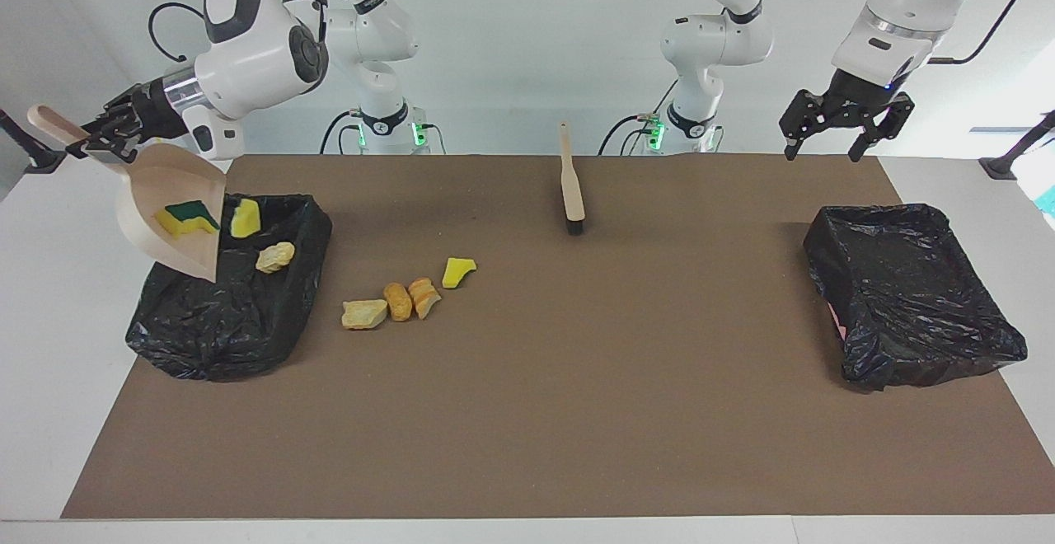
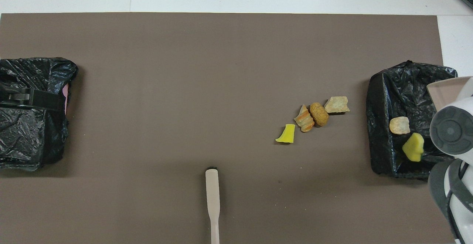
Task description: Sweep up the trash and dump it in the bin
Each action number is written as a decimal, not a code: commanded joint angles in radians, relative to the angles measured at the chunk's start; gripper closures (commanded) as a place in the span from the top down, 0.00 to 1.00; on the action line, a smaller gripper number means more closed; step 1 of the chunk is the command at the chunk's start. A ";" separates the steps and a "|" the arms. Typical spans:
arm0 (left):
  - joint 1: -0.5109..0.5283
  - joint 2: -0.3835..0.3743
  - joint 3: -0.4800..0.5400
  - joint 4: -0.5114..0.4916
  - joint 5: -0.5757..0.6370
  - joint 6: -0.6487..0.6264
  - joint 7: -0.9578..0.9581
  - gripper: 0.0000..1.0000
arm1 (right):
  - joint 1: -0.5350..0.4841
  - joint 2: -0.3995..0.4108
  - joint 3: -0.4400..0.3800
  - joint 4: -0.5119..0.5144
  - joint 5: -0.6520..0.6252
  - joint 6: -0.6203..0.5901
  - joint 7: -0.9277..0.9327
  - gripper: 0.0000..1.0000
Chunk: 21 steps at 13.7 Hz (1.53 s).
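right tool [image 1: 100, 133] pinching dustpan [image 1: 169, 214] handle, tilted over bin [image 1: 231, 305]; left tool [image 1: 842, 124] spread, raised.

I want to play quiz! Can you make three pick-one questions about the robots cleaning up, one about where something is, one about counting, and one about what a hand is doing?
1. Where is the brush?
A. in a bin
B. lying on the mat
C. in a gripper

2. How many scraps lie on the mat?
A. two
B. four
C. seven

3. What is the right gripper doing?
A. holding the dustpan tilted over the bin
B. resting on the mat
C. holding the brush

Answers:
1 B, it lies alone near the robots.
2 B, four sit together beside the bin.
3 A, it grips the handle while the left gripper waits, open, over the mat's edge.
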State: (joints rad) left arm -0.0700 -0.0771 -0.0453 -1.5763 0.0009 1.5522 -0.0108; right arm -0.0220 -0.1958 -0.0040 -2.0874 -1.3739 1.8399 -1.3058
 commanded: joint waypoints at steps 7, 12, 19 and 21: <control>0.009 0.028 0.010 0.073 0.016 -0.078 0.025 1.00 | -0.027 -0.011 -0.005 -0.014 0.070 0.022 0.049 0.00; 0.010 0.062 0.018 0.125 0.019 -0.104 0.093 1.00 | -0.009 -0.011 0.006 0.070 0.365 0.003 0.011 0.00; 0.009 0.033 0.019 0.104 0.028 -0.107 0.118 1.00 | -0.016 -0.007 0.018 0.101 0.725 -0.062 0.129 0.00; 0.009 0.033 0.019 0.104 0.028 -0.104 0.118 1.00 | -0.013 -0.007 0.018 0.101 0.818 -0.079 0.189 0.00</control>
State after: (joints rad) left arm -0.0698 -0.0393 -0.0213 -1.4823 0.0142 1.4708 0.0930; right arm -0.0320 -0.1994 0.0106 -1.9943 -0.6339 1.7914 -1.1734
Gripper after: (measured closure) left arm 0.000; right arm 0.683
